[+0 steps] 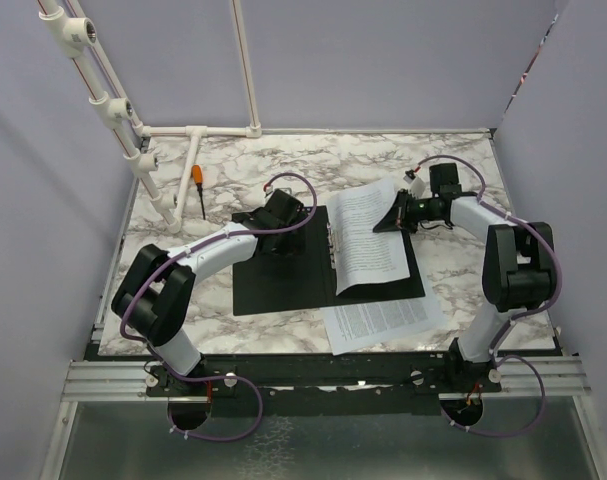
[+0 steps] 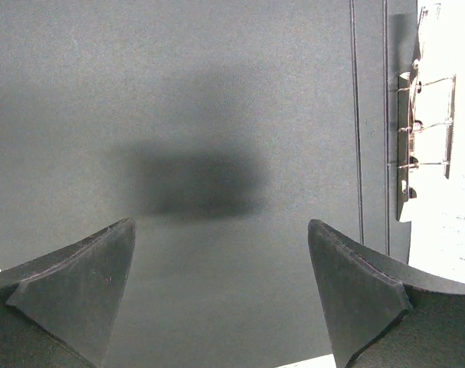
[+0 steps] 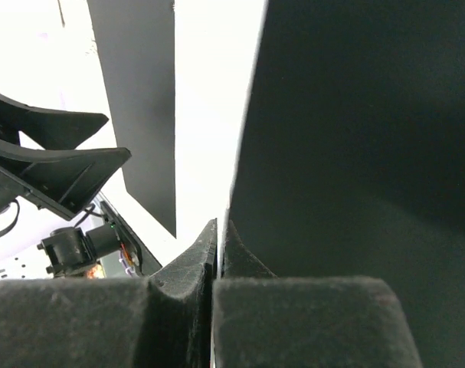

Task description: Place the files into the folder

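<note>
Nearest, a loose sheet [image 1: 383, 318] flat on the surface [image 1: 463, 170] against the open folder [image 1: 283, 280], long axis left-right, closer to the right arm. Beyond, a second sheet [image 1: 363, 240] on the folder's right half. Left end effector [image 2: 221, 295] spread wide over the left panel, empty. Right end effector [image 3: 217, 230] closed at the second sheet's edge, perhaps pinching it.

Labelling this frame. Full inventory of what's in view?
folder: 1, black inside, open flat mid-table
spine clip: 1, metal, at folder's spine
files: 1 sheet, white printed, over folder's right half
loose sheet: 1, white printed, table, by folder's near edge
screwdriver: 1, orange handle, table's far left
pipe frame: 1, white, far-left corner
table: 1, white-grey marble
left gripper: 1, black, open above folder's left half
right gripper: 1, black, shut on files' right edge
</note>
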Controlling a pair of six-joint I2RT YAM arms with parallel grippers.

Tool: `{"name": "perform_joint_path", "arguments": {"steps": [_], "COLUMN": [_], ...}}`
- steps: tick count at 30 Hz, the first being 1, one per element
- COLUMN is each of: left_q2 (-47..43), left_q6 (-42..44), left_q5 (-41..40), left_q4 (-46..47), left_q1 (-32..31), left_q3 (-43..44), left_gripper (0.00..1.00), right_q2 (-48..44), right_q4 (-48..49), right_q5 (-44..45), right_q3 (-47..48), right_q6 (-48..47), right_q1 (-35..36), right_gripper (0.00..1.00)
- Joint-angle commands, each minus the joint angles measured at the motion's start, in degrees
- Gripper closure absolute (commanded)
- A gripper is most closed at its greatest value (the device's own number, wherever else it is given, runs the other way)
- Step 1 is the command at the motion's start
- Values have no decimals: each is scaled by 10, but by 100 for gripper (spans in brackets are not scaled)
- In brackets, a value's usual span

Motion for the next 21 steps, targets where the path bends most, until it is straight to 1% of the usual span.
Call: {"name": "perform_joint_path", "arguments": {"steps": [1, 10, 21], "left_q2": [9, 19, 18], "left_q6": [6, 3, 5], "left_q5": [15, 19, 16], "left_q4": [7, 7, 7], "left_q1": [2, 2, 2], "left_q3": [-5, -1, -4], "left_gripper": [6, 7, 7], "right_q2": [17, 12, 10], "right_q4": [1, -36, -37], "right_q5": [20, 129, 162], "right_q3": [-5, 5, 0], "right_q6": [-20, -47, -59], "right_q1": [-5, -5, -1], "right_gripper": [99, 99, 99]}}
